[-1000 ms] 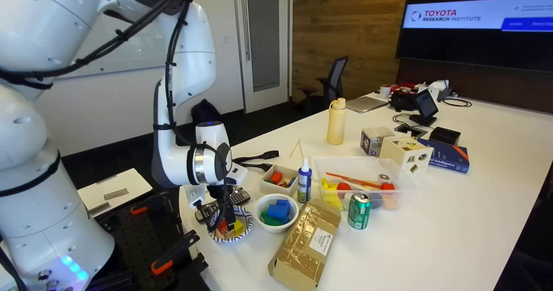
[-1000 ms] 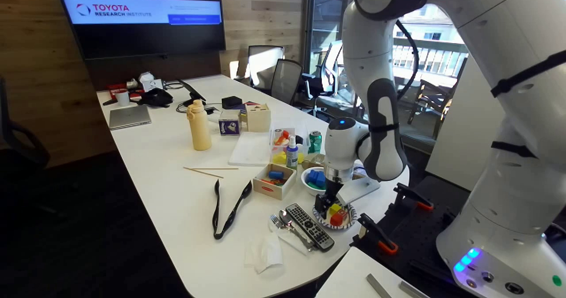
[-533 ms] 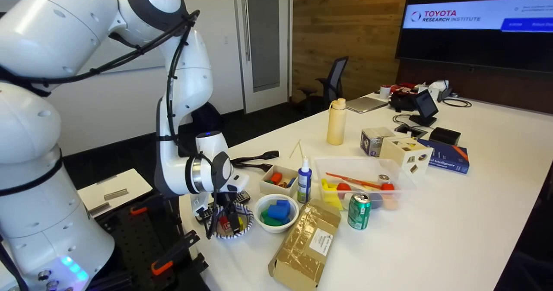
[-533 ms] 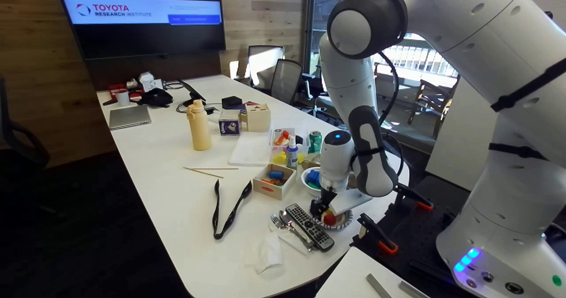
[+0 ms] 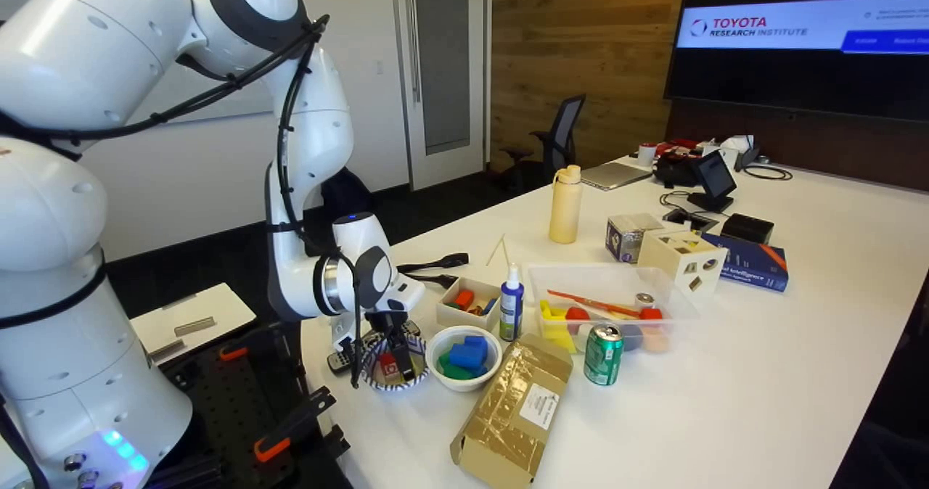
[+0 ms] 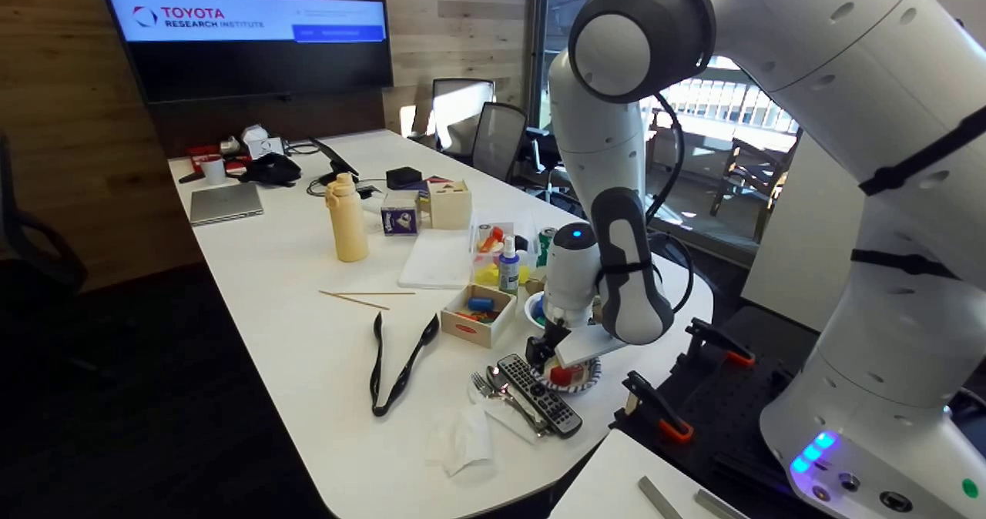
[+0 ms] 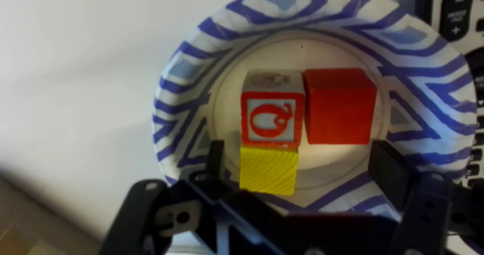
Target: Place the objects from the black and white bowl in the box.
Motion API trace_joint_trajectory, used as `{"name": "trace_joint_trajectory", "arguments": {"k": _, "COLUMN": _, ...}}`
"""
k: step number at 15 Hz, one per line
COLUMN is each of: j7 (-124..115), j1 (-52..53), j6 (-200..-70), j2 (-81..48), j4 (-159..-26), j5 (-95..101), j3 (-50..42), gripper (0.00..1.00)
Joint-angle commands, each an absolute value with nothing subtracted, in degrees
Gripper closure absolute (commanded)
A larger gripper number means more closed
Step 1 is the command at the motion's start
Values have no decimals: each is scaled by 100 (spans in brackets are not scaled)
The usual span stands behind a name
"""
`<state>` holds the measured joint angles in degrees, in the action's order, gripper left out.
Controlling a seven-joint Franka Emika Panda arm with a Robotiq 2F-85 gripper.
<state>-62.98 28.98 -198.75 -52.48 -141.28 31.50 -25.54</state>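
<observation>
At left in an exterior view sits the black and white bowl [image 5: 392,385], the gripper [image 7: 298,154] above or in it, jaws wide and holding nothing; inside, in the wrist view, lie a yellow block [image 7: 269,170], between the jaws, and a letter block [image 7: 272,111], then a red block [image 7: 339,107] at right; at least these three remain to move; in an exterior view, right of the bowl, stand a wooden box [image 5: 457,316] and a clear plastic box [image 5: 610,280], both holding pieces [image 5: 557,329]; which is meant, and whether any blocks are delivered, I cannot tell.
</observation>
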Motion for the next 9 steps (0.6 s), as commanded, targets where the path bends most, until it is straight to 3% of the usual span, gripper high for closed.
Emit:
{"name": "trace_joint_trajectory", "arguments": {"k": 1, "j7": -4878, "j1": 2773, "j6": -19789, "j2": -5013, "j4": -14308, "j5": 1640, "j3": -2149, "gripper": 34}}
{"name": "trace_joint_trajectory", "arguments": {"k": 8, "j7": -2427, "j1": 2657, "j6": -19857, "j2": -4955, "j4": -14293, "j5": -1168, "j3": -1304, "gripper": 88}}
{"name": "trace_joint_trajectory", "arguments": {"k": 9, "j7": -2235, "j1": 2567, "j6": -19857, "j2": -4872, "j4": -14340, "j5": -1314, "j3": -1186, "gripper": 91}}
